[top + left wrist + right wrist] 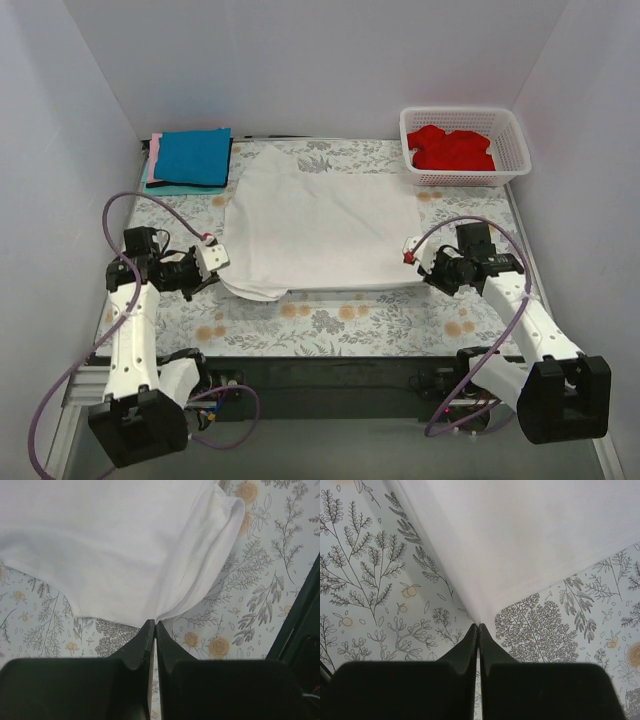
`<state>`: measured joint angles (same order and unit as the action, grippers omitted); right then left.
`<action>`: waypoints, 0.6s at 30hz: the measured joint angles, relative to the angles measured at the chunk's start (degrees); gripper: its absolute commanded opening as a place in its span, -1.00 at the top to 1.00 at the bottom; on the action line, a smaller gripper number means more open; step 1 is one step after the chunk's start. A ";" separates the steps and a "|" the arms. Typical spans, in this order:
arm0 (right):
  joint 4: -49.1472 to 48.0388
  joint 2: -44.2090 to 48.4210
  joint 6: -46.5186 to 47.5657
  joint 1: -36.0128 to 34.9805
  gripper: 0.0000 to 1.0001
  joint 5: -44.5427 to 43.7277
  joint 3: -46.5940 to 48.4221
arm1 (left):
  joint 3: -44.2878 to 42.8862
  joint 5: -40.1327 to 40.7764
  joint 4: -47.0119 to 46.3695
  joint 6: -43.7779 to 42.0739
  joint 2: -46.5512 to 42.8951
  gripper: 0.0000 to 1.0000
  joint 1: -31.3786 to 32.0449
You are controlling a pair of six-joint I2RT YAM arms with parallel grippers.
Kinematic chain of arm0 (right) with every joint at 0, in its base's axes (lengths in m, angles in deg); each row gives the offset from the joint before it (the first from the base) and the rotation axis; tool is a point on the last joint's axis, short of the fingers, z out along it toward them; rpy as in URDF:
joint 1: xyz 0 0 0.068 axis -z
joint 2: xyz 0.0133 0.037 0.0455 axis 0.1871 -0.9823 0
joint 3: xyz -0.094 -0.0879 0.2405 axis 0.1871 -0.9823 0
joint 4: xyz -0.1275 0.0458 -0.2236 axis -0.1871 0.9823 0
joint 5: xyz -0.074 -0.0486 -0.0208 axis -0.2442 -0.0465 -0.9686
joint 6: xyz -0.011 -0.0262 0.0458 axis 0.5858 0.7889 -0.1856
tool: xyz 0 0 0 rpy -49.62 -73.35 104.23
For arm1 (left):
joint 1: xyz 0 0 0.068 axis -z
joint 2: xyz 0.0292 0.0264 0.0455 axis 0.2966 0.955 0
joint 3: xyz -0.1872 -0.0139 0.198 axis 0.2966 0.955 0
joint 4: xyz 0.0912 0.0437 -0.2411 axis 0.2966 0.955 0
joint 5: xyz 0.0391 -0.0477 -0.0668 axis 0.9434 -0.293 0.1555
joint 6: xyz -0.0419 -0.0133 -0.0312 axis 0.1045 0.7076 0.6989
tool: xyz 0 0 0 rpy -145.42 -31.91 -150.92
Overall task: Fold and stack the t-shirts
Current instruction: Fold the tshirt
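Observation:
A white t-shirt (320,225) lies spread across the middle of the floral table cloth. My left gripper (213,258) is shut on its left edge beside the sleeve; the left wrist view shows the cloth (130,555) pinched at the fingertips (155,624). My right gripper (413,250) is shut on its near right corner; the right wrist view shows the white cloth (520,535) pulled to a point at the tips (479,626). A folded blue t-shirt (193,156) lies on a pink one (155,150) at the back left. A red t-shirt (452,148) lies crumpled in the basket.
The white lattice basket (512,140) stands at the back right corner. White walls close in the table on the left, back and right. The table's dark front rail (330,372) runs between the arm bases.

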<state>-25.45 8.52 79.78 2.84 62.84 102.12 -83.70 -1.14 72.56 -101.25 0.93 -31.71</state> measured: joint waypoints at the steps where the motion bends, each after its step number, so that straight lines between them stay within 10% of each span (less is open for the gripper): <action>1: 0.00 -2.05 -0.04 0.00 0.97 -0.02 1.73 | -1.99 -0.35 -1.18 0.63 2.75 1.00 -0.02; 18: 1.31 -35.74 -0.02 1.27 0.97 -0.66 29.09 | -31.23 6.40 -25.14 20.31 49.20 1.00 13.94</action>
<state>-24.14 -27.22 79.76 4.10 62.18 131.21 -114.94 5.27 47.43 -80.94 50.13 -17.76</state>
